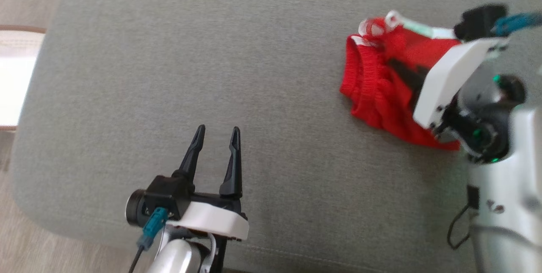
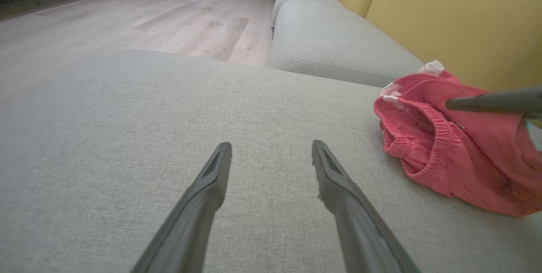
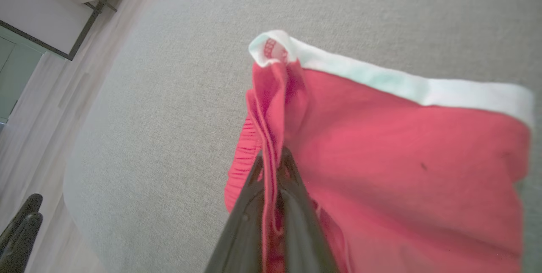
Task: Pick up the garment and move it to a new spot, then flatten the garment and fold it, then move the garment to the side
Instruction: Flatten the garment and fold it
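Where the right arm reaches over the grey cushion [image 1: 190, 53], we see the red garment [image 1: 372, 95] bunched toward the cushion's right side in the head view, well apart from the left gripper [image 1: 217, 131]. Its ribbed edge [image 1: 360, 70] curls open toward the middle of the cushion, and its lower folds rest on the grey fabric.

Right wrist view: the right gripper [image 3: 272, 156] is clamped on the garment. We find its two dark fingers drawn together with a narrow ridge of red cloth pinched between them, and that ridge runs up past the fingertips. A white band [image 3: 402, 86] borders the garment along the edge farthest from the fingers, ending in a small curled corner. The cloth beside the fingers spreads smooth and wide to that view's right.

Left wrist view: the left gripper stands with its fingers spread wide apart over bare cushion, holding nothing and touching nothing that we can make out. The garment lies to its right, and one dark finger [image 2: 491, 103] of the right gripper enters across it from the edge of the frame. Behind the garment rises a yellow backrest [image 2: 444, 19], beside it a second grey cushion [image 2: 330, 40], and beyond that a pale wooden floor [image 2: 127, 15].
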You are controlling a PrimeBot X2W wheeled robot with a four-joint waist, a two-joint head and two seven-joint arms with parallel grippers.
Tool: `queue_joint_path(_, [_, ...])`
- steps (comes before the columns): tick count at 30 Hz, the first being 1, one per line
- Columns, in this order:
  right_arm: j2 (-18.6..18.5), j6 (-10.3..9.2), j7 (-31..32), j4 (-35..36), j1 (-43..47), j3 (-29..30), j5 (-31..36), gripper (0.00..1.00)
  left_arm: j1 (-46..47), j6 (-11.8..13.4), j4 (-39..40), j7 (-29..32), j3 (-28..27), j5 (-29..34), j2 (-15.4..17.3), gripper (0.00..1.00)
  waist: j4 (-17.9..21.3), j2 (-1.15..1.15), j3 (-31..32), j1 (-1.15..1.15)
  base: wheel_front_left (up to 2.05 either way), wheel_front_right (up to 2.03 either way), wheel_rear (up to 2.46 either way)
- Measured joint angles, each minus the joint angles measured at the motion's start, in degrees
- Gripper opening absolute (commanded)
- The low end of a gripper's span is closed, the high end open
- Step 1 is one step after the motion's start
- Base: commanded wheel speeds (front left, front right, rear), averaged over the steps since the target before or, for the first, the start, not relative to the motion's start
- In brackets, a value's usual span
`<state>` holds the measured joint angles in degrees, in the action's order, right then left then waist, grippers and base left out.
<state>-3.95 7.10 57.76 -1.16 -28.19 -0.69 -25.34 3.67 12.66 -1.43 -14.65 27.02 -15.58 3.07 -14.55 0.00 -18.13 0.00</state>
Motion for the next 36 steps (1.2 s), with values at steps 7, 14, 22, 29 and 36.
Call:
queue_joint_path(7, [0.01, 0.0, -7.49, -6.53, 1.79, -2.55, -2.13, 0.0, 0.02, 0.75, -0.56, 0.0, 0.09, -0.32, -0.07, 1.0, -1.73, 0.0, 1.13, 0.0, 0.0, 0.0, 0.0])
queue_joint_path(14, [0.01, 0.0, -13.8, -10.81, 1.76, -4.99, -6.0, 0.95, 0.01, 1.03, -0.83, 0.0, 0.1, -0.31, -0.08, 1.0, -0.33, 0.0, 1.99, 0.0, 0.0, 0.0, 0.0])
queue_joint_path(22, [0.01, 0.0, -21.34, -12.79, 2.23, -14.94, -17.71, 1.0, -0.21, 0.96, -1.99, 0.0, -0.34, -0.22, -0.08, 1.0, 1.8, 0.0, 4.34, 0.0, 0.0, 0.0, 0.0])
queue_joint_path(29, [0.09, 0.0, -28.49, -11.63, 7.13, -19.13, -18.95, 1.0, -3.57, 1.0, -2.4, 0.0, -2.23, 0.01, -0.05, 1.0, 3.95, 0.0, 8.05, 0.0, 0.0, 0.0, 0.0])
queue_joint_path(36, [0.19, 0.0, -36.5, -5.48, 12.26, -15.97, -4.35, 1.0, -6.87, 0.9, -2.35, 0.0, -4.7, 1.36, -0.02, 1.0, 6.61, 0.0, 11.45, 0.0, 0.0, 0.0, 0.0])
